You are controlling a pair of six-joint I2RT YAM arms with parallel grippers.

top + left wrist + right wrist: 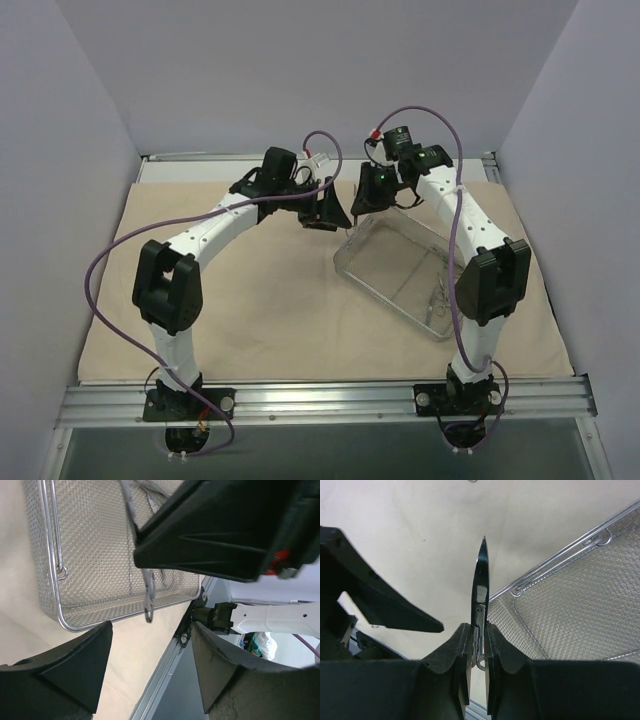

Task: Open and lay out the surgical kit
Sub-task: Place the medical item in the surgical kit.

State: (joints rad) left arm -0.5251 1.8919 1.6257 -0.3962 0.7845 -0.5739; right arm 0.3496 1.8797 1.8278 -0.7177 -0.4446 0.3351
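– Cloth (250, 300) lay spread flat, so where was the risk on the left?
– With the left hand (150, 630). It hung released, fingers wide, just beside the right hand and over the cloth by the tray's far corner. Two hands that close could have knocked together, and a bump might have jarred the scissors loose.
– And the scissors (481, 580)?
– Clenched in the right hand (479, 626), gripped just behind the pivot, with the closed blades sticking out to one side of the fingertips and the rings to the other. They hung in the air over the cloth, right at the tray's rim. The grip looked narrow on smooth steel, so I judged they could have swung or slipped if the wrist turned quickly.
– What if the point went down first?
– It might have pricked or snagged the cloth, or caught in the mesh.
– The tray (385, 300)?
– It sat on the cloth, right of centre and skewed to the cloth's edges. A low sweep by either hand could have clipped its rim and shoved it, rucking the cloth beneath.
– Anything inside?
– A few thin instruments (437, 300) lay bunched at its near right end; I could not tell how many. A shove could have tangled them and made any later pick harder.
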